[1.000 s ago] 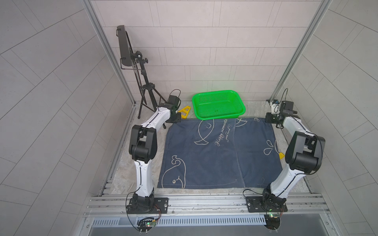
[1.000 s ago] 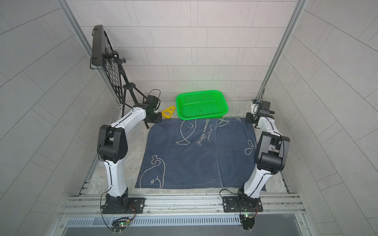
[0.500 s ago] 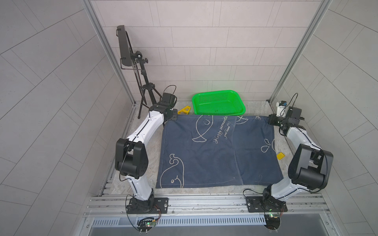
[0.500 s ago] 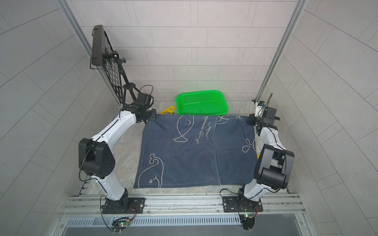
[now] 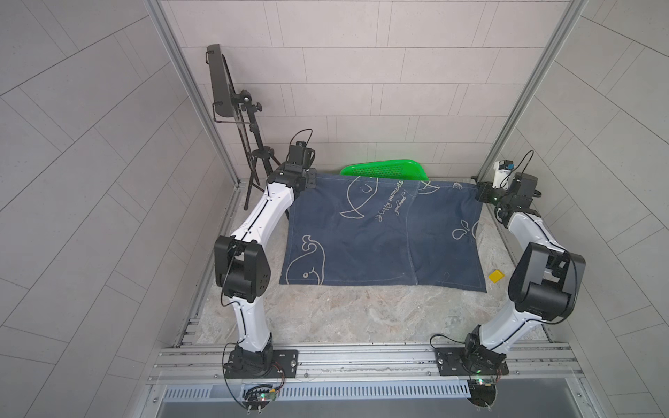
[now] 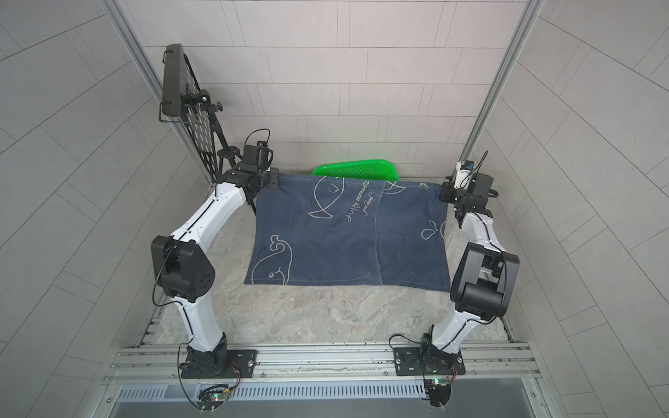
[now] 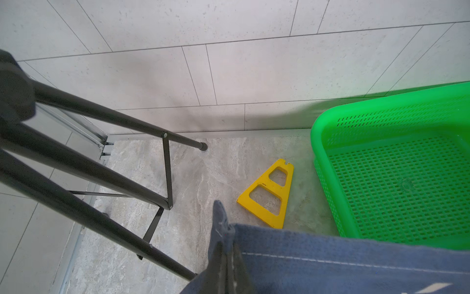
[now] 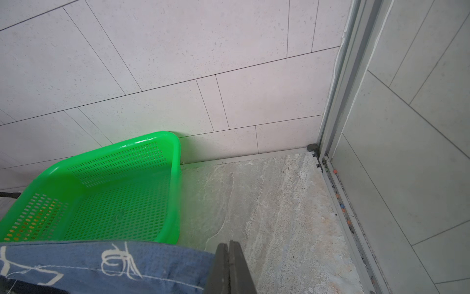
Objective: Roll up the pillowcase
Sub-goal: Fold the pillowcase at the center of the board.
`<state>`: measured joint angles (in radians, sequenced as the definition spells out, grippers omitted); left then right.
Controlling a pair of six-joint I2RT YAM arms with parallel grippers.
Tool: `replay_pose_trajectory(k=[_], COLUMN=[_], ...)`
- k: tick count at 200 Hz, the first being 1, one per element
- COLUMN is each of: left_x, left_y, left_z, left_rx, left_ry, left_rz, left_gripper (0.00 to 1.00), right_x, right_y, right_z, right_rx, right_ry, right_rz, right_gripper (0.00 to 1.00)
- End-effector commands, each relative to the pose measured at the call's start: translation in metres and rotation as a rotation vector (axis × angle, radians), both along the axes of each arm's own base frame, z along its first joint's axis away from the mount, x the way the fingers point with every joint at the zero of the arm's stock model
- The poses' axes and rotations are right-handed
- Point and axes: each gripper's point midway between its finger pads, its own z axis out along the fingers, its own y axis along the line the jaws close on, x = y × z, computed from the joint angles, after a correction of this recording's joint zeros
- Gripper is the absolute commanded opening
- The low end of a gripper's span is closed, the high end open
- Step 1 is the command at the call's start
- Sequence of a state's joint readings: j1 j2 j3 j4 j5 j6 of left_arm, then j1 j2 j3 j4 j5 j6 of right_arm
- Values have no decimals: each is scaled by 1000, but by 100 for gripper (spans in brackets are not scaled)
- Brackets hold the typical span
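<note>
Left end effector (image 5: 311, 183) and right end effector (image 5: 480, 191) clamp corners of the navy whale-print pillowcase (image 5: 380, 239).

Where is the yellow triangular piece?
Left wrist view: the yellow triangular piece lies flat, back left, between the tripod leg and green basket, past the pillowcase corner.

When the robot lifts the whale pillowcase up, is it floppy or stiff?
Probably floppy: the pillowcase drapes from its raised far corners down to the table. Likely light, since the left hand and right hand lift it by small corner pinches. Its near edge rests on the table, so it may drag.
</note>
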<state>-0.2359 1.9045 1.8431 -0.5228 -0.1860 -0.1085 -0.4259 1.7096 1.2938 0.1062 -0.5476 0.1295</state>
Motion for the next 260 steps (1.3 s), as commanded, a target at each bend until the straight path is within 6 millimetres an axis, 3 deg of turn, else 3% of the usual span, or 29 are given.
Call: replay_pose_trajectory(k=[1,64,139,164,167,176,206,260], left_x=[-9,-65,-129,-151,-154,-163,-189,-228], left_y=[24,52,62,67,68,68,62,49], left_z=[8,-18,-95,-109,-111,-114,-128,-148], left_rx=[74,202,250,261,263,267,286,447], left_ry=[6,74,235,270,276,283,311,394], left_rz=[49,60,1,7,4,0,-37,-136], left_gripper=[0,0,0,0,0,0,0,0], right_x=[-12,-76,-157,-168,-174,-178,-188,-191], right_y=[-8,8,9,4,5,3,6,8], right_z=[10,-31,-98,-105,-116,-119,-130,-120], right_rx=[-50,-204,-590,-639,-638,-649,-670,-710], right_ry=[-9,121,339,379,405,420,460,457], right_rz=[-14,17,-49,-85,-85,-94,-91,-89], right_gripper=[0,0,3,4,3,3,2,2])
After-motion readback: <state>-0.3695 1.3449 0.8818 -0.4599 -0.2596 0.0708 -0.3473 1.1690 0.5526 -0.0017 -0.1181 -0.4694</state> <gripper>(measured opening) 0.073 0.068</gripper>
